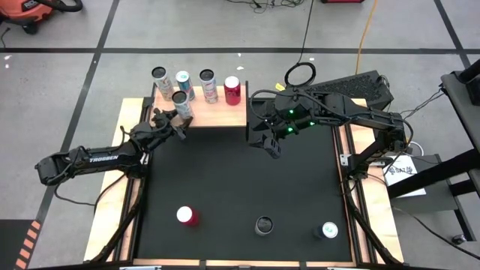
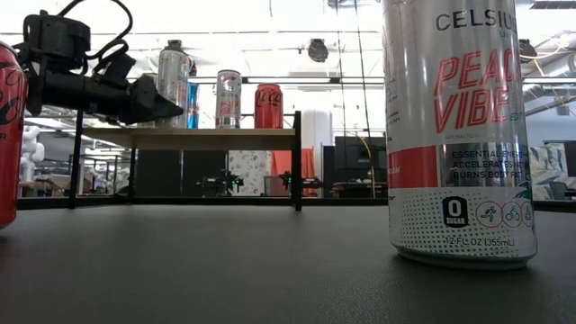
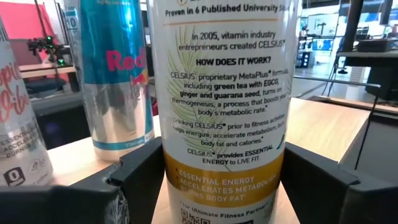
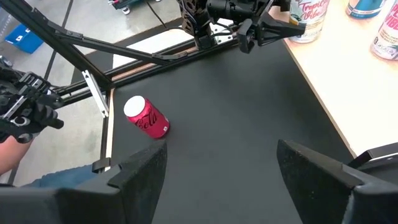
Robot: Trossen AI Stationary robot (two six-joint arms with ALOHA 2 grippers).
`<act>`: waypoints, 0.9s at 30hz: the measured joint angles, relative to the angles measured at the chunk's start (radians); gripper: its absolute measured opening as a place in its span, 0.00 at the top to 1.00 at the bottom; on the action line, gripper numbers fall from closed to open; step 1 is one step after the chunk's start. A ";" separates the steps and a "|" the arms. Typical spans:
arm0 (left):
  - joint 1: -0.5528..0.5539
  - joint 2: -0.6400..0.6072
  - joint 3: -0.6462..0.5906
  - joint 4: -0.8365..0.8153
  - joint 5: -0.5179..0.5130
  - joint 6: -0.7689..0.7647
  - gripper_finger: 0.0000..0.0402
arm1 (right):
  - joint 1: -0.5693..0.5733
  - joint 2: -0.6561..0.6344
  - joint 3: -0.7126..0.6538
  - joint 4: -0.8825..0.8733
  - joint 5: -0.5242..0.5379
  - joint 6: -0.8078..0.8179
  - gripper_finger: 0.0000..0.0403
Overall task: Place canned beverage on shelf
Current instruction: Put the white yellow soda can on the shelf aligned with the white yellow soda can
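While the left gripper (image 1: 177, 120) clasps the Celsius can (image 1: 180, 104) upright on the shelf (image 1: 217, 114) in front of the Red Bull can (image 1: 184, 81), it should part squarely, backing off level; the right gripper (image 1: 271, 148) hangs open beside the shelf.

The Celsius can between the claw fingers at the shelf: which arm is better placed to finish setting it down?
Left. The left claw already grips the Celsius can over the shelf; the right claw is open over the table.

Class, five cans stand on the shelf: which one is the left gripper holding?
The front can, a Celsius, alone before the back row of four on the shelf, between the left gripper's fingers.
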 joint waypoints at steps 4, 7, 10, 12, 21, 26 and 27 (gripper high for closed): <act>0.000 0.000 0.000 0.001 -0.009 0.008 0.27 | 0.000 0.000 0.000 -0.007 0.000 0.000 0.29; 0.000 -0.005 0.000 0.000 -0.009 -0.022 0.27 | 0.000 0.000 0.000 -0.021 0.000 0.000 0.29; 0.000 -0.016 0.001 -0.001 -0.010 -0.032 0.27 | 0.004 0.000 0.000 -0.024 0.000 0.000 0.29; 0.000 -0.031 0.001 -0.001 -0.010 -0.031 0.27 | 0.010 0.000 0.000 -0.024 0.000 -0.001 0.29; 0.000 -0.156 0.002 -0.177 0.012 -0.039 0.27 | 0.047 0.000 0.000 -0.023 0.002 -0.005 0.29; 0.001 -0.213 0.027 -0.238 0.046 -0.040 0.27 | 0.052 0.000 0.000 -0.022 0.004 -0.005 0.29; 0.001 -0.225 0.035 -0.260 0.065 -0.040 0.27 | 0.052 0.000 0.000 -0.022 0.004 -0.005 0.29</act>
